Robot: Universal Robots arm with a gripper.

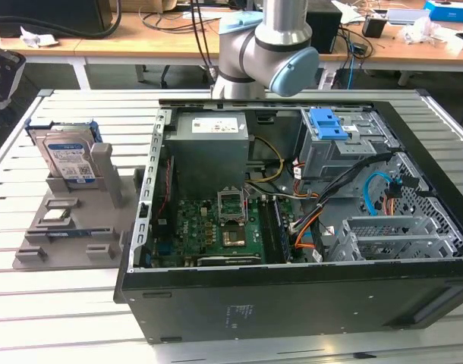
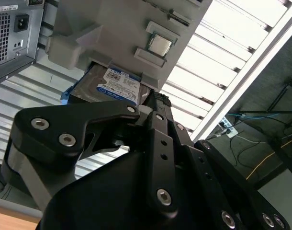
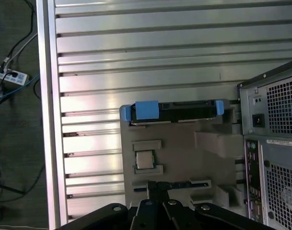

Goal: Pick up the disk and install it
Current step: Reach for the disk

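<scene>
The gripper [image 3: 154,188] hung over the grey holder [image 3: 184,148] on the bench [image 3: 136,57] — it was closed, with nothing in it. The disk [image 3: 177,109] stood on edge in the holder, ungrasped, beyond the small square chip [image 3: 145,159] from the gripper — outside the computer case [image 3: 275,143].
</scene>
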